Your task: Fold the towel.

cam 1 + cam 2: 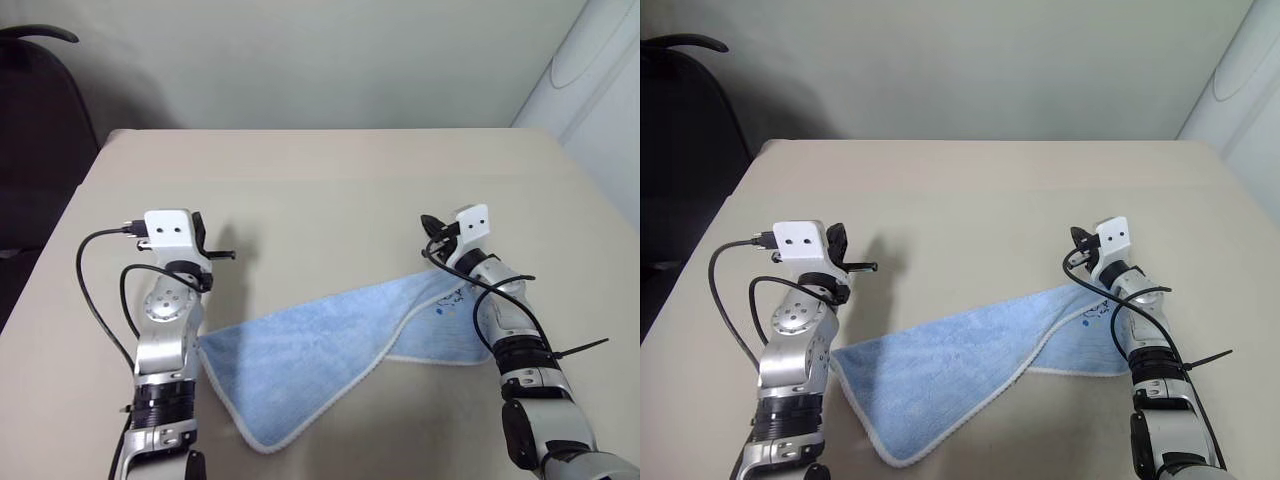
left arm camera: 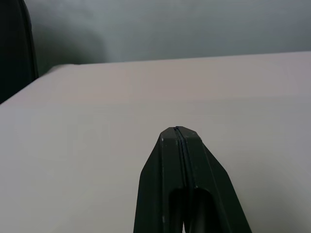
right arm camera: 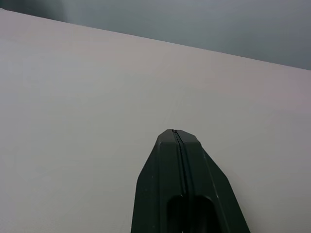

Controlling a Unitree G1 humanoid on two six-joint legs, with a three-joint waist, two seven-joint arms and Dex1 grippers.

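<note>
While hovering above the beige table (image 1: 330,180), left gripper (image 2: 178,132) and right gripper (image 3: 176,133) both pressing jaws fully together, gripping nothing; towel (image 1: 330,350) lying partly folded between the arms, nearer the table's front.

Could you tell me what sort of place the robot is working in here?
Probably an office or lab room: a plain beige table against a bare wall, a dark chair beside it, and the towel laid out.

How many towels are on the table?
1. The light blue towel lies loosely folded on the beige table, near its front edge, between the two arms. No other towel is visible.
</note>
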